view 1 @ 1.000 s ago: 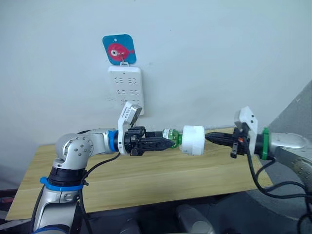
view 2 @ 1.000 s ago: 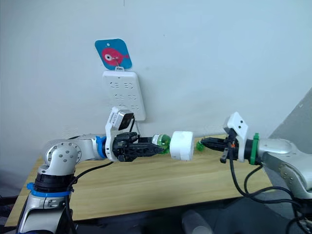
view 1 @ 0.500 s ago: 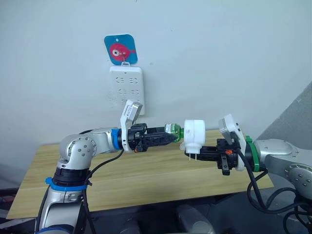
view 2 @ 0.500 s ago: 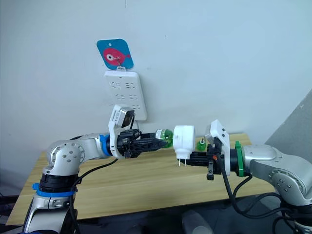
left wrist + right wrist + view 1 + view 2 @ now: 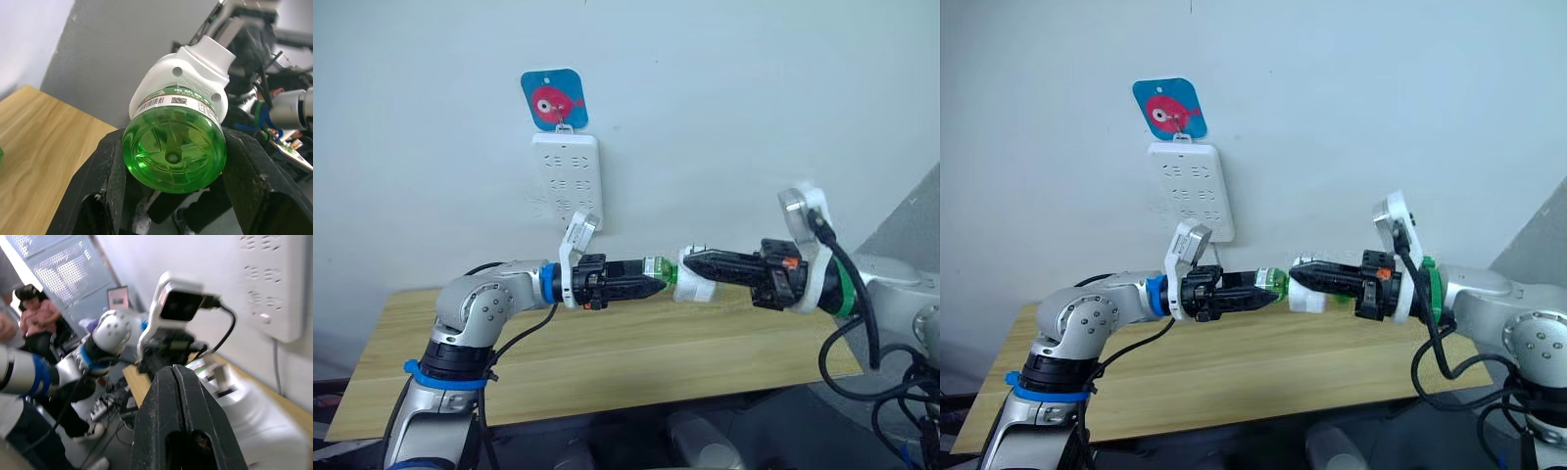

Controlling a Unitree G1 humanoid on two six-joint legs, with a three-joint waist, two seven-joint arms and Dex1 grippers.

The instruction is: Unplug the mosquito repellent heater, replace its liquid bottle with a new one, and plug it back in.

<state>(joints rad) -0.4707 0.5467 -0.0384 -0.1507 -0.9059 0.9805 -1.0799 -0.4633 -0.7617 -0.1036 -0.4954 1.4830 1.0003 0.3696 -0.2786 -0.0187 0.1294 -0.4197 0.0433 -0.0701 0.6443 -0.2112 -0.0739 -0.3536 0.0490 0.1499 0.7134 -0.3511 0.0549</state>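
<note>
The green liquid bottle (image 5: 173, 152) is held level above the table, and my left gripper (image 5: 651, 286) is shut on its base, one black finger (image 5: 105, 171) on each side. Its neck sits inside the white mosquito repellent heater (image 5: 697, 285), also seen close up (image 5: 193, 73). My right gripper (image 5: 690, 262) reaches in from the right and lies over the heater's top side. Its fingers (image 5: 178, 421) are pressed almost together at the heater's (image 5: 254, 416) back. They pinch nothing there.
A white power strip (image 5: 566, 181) hangs on the wall under a blue fish sticker (image 5: 553, 99), above and behind my left gripper. A wooden table (image 5: 607, 367) lies below both arms. A person (image 5: 36, 308) sits in the room behind.
My right wrist has rolled and risen. The heater turned with it, its prongs no longer pointing down, and the gripper has gone from under it to over it. The left gripper kept holding the bottle.
</note>
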